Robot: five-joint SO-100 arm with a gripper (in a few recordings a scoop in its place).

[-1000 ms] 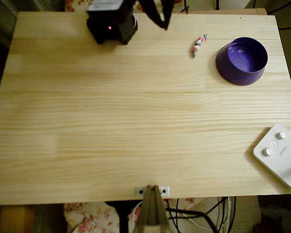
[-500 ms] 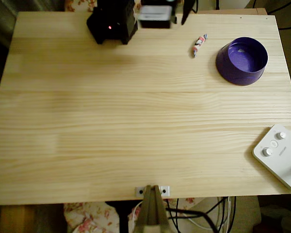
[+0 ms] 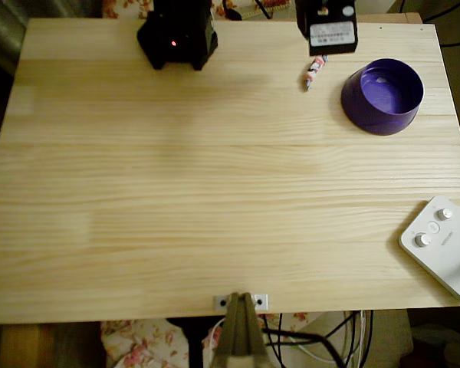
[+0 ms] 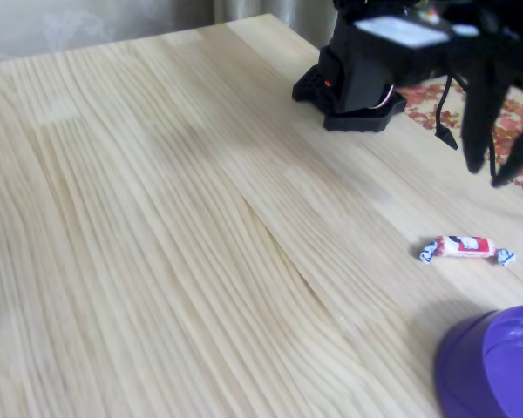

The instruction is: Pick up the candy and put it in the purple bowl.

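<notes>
The candy (image 3: pixel 314 73) is a small red-and-white wrapped sweet lying on the wooden table near the far edge, just left of the purple bowl (image 3: pixel 382 96). In the wrist view the candy (image 4: pixel 466 248) lies flat, with the purple bowl (image 4: pixel 497 366) at the bottom right corner. My gripper (image 4: pixel 486 174) hangs in the air above and slightly behind the candy. Its two black fingers point down with a gap between them and hold nothing. From overhead, the arm's wrist block with a white label (image 3: pixel 333 34) covers the candy's far end.
The arm's black base (image 3: pixel 177 37) stands at the table's far edge, left of the candy. A white device with round knobs (image 3: pixel 443 245) lies at the near right corner. A metal clamp (image 3: pixel 241 303) sits on the near edge.
The arm has swung rightward along the far edge, from beside its base to above the candy. Candy and bowl have stayed put.
</notes>
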